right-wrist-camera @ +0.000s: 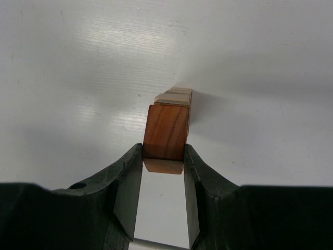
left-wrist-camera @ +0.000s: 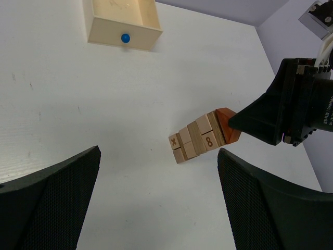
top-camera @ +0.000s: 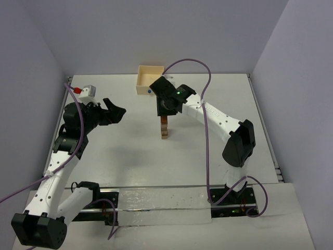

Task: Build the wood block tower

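Note:
The tower [top-camera: 165, 130] stands mid-table, a narrow column of small wooden blocks. In the left wrist view the tower [left-wrist-camera: 195, 140] shows tan blocks marked with an x and an 8, with a reddish-brown block [left-wrist-camera: 227, 124] on top. My right gripper [top-camera: 164, 119] is shut on that reddish-brown top block [right-wrist-camera: 166, 132], right above the tan blocks [right-wrist-camera: 177, 96] of the column. My left gripper [top-camera: 115, 112] is open and empty, well to the left of the tower, its fingers [left-wrist-camera: 57, 198] wide apart.
A pale square wooden box [top-camera: 150, 79] with a blue dot [left-wrist-camera: 125, 38] stands at the back, just behind the right arm. A small grey device with a red part [top-camera: 86, 91] sits at the back left. Purple cables trail from both arms.

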Robot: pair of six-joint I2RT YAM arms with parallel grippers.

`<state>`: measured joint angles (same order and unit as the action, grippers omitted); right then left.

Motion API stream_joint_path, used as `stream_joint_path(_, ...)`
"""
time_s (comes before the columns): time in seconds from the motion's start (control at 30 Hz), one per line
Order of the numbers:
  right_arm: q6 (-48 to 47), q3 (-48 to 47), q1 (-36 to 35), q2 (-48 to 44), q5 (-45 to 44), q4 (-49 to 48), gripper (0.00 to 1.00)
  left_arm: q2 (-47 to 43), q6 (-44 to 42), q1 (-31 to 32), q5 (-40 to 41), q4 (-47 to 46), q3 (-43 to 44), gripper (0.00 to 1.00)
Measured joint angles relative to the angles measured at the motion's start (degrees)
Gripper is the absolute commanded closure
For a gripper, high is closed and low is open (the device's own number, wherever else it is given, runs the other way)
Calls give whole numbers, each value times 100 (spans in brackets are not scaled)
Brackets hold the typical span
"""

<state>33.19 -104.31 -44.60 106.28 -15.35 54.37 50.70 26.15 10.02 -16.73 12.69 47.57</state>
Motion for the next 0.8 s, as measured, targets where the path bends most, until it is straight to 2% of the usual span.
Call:
stream_joint_path(0.17, 0, 0, 2, 2, 0, 0, 61, -2, 0, 0, -2, 0, 0, 1)
stream_joint_path(0.43, 2, 0, 2, 2, 22, -2, 40, -2, 0, 0, -2, -2, -2, 1)
stream_joint_path(0.47, -2, 0, 2, 2, 26, -2, 40, -2, 0, 0, -2, -4, -7, 1)
stream_joint_path(0.53, 9, 0, 2, 2, 37, -2, 25, -2, 7, 0, -2, -7, -20, 1)
stream_joint_path(0.63, 2, 0, 2, 2, 68, -2, 11, -2, 11, 0, -2, -4, -31, 1)
stream_joint_path(0.73, -26, 0, 2, 2, 173, -8, 2, -2, 13, 0, -14, -5, -31, 1)
stream_joint_path(0.8, -119, -23, 2, 0, 316, -9, 0, -2, 7, 0, -67, -4, -31, 1)
